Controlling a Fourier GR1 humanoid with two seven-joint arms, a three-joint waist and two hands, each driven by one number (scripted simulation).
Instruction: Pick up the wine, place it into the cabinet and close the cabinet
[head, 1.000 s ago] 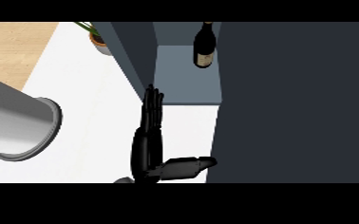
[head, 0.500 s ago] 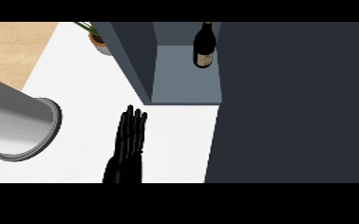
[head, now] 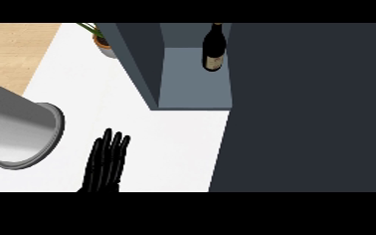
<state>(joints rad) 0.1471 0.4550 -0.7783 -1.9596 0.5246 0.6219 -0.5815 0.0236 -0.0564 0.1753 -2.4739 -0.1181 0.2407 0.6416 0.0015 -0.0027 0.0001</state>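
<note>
Left hand flat, fingers straight, holding nothing, wine upright in cabinet (neck pointing up, away from viewer)

Glossy dark glass wine bottle, matt grey cabinet, smooth white counter

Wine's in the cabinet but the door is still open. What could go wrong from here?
1. The wine bottle stands toward the back of the cabinet shelf; the closing door should clear it.
2. The left robot hand lies open low on the counter, away from the door, so closing needs a long reach. The right hand is out of view.
</note>
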